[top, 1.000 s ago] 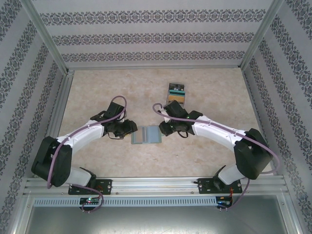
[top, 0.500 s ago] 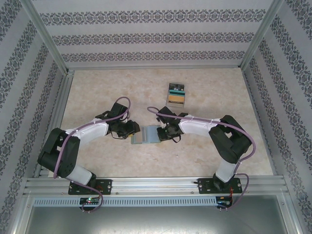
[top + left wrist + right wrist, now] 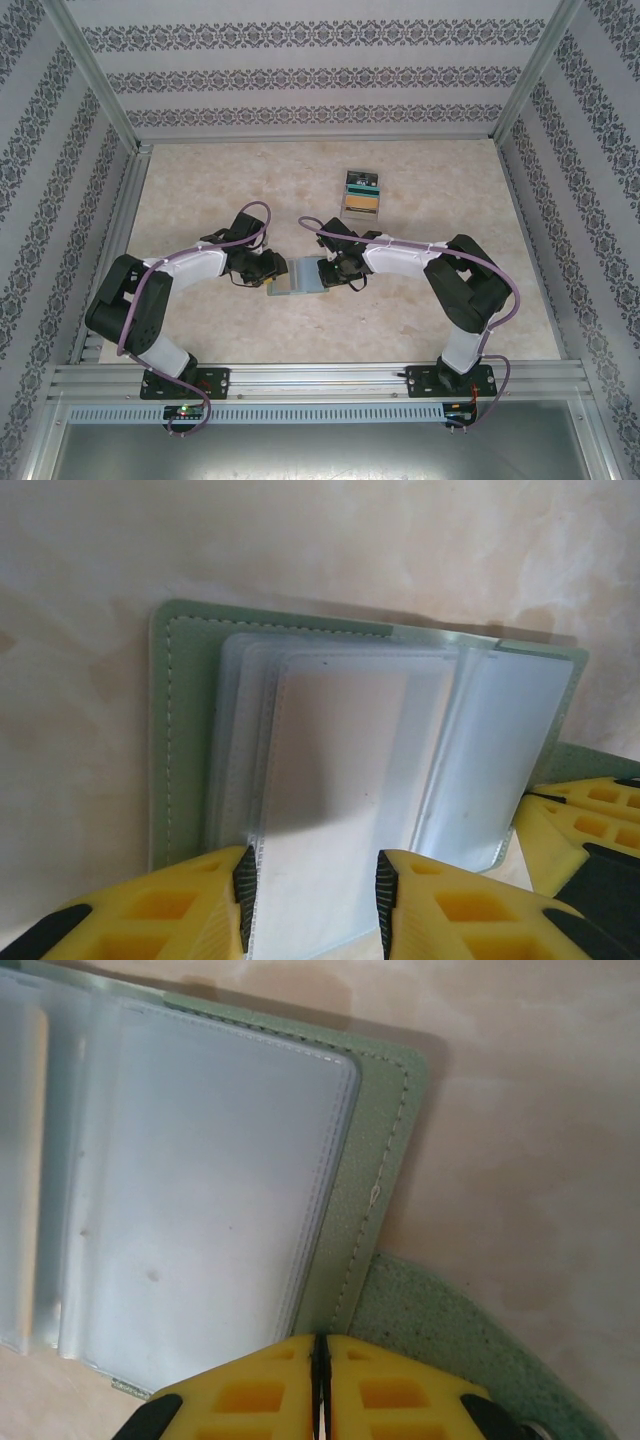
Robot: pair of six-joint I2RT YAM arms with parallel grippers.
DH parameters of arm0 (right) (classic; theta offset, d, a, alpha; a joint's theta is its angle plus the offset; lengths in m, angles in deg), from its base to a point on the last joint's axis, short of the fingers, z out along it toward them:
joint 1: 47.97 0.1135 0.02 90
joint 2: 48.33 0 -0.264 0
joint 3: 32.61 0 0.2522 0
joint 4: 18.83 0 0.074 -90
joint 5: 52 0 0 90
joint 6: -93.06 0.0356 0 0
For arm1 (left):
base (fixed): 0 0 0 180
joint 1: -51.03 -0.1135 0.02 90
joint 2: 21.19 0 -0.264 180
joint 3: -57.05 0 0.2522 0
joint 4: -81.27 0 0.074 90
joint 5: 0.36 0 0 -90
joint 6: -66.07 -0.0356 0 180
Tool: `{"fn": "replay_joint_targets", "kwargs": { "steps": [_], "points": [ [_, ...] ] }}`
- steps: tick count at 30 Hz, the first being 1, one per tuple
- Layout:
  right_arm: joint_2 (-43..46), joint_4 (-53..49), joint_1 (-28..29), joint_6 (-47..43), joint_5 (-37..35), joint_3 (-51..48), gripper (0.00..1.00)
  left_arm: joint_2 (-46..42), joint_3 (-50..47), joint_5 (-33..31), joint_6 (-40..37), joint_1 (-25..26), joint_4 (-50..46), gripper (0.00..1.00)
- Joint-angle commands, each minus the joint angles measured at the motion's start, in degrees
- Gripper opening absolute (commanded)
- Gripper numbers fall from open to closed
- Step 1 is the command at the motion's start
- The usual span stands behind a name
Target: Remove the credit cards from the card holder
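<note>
The card holder (image 3: pixel 303 276) lies open on the table between both grippers. Its dull-green cover (image 3: pixel 186 740) frames pale clear sleeves (image 3: pixel 350 750) that look blank. My left gripper (image 3: pixel 312 892) is open, its yellow fingers (image 3: pixel 190 905) straddling the near edge of the topmost sleeve; from above it (image 3: pixel 275 276) sits at the holder's left side. My right gripper (image 3: pixel 320 1348) is shut, its tips meeting at the cover's stitched right edge (image 3: pixel 375 1195), and from above it (image 3: pixel 331 268) is at the holder's right side. The credit cards (image 3: pixel 361 193), a staggered black, teal and tan pile, lie farther back.
A rougher green flap (image 3: pixel 455 1345) sticks out from under the cover beside my right fingers. The right gripper's yellow fingers (image 3: pixel 590 815) show at the edge of the left wrist view. Metal rails and patterned walls (image 3: pixel 320 75) box in the beige table (image 3: pixel 220 180).
Both arms have closed in on the holder. The right gripper slid left onto its right edge, and the left gripper moved right onto its left side. The card pile has stayed put.
</note>
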Motion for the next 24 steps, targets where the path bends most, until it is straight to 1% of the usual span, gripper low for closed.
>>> {"fn": "replay_joint_targets", "kwargs": {
  "steps": [1,2,4,9,11,15,17,24],
  "points": [
    [-2.0,0.2,1.2,1.1,1.3,0.6,0.13,1.1,0.4,-1.8,-1.1,1.1,-1.6,0.39],
    [-2.1,0.2,1.2,1.0,1.4,0.7,0.12,1.3,0.7,-2.7,-1.2,1.3,-2.4,0.37],
    [-2.2,0.2,1.3,1.2,1.5,0.7,0.12,1.1,1.2,-4.2,-1.6,1.8,-3.6,0.37],
    [-2.2,0.1,1.4,1.2,1.5,0.7,0.12,2.0,1.4,-3.7,-1.6,2.0,-3.6,0.37],
    [-2.4,0.2,1.5,1.3,1.7,0.8,0.13,2.4,1.0,-2.5,-1.1,2.0,-2.1,0.37],
    [-2.8,0.1,2.0,1.5,1.8,1.1,0.13,2.5,-0.2,0.8,0.5,2.1,2.2,0.42],
    [-3.0,0.1,2.2,1.6,1.9,1.2,0.13,2.3,-0.7,2.1,1.4,2.0,4.5,0.47],
    [-3.2,-0.1,2.6,1.8,1.8,1.2,0.13,2.0,-1.5,4.5,2.9,2.0,7.9,0.52]
  ]
}}
